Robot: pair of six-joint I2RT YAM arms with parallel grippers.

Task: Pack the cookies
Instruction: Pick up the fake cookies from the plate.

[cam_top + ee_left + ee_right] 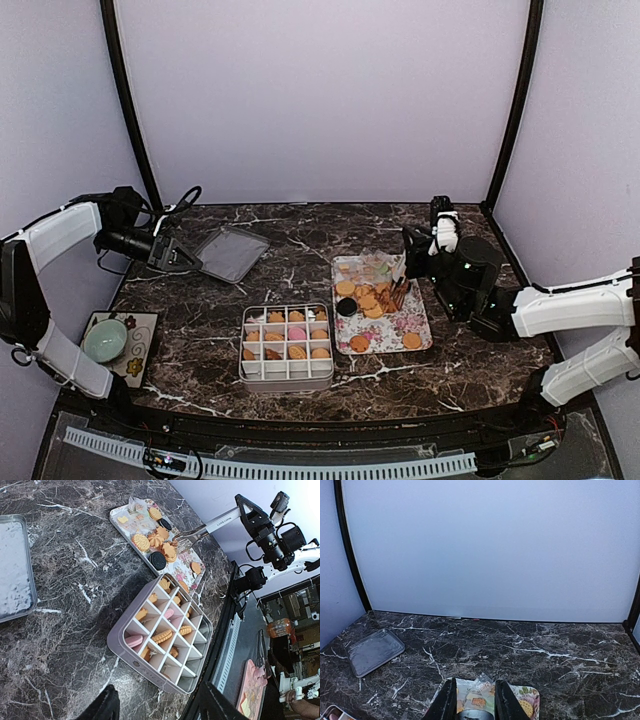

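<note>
Right fingers point(448, 701) clamp tongs point(210, 527), arm extended low beside tray point(400, 318).

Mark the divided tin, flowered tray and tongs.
divided tin point(287, 381): top external view, on its near outer wall.
flowered tray point(398, 322): top external view, on a bare patch of its floor.
tongs point(216, 522): left wrist view, on the lettered handle.

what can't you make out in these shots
- Right wrist view: tips of the tongs and most of the tray, cut off by the bottom edge.
- Top view: whether the tongs touch any cookies; too small.
- Left wrist view: some cell floors of the box, hidden by its dividers; the lid, cut by the left edge.
</note>
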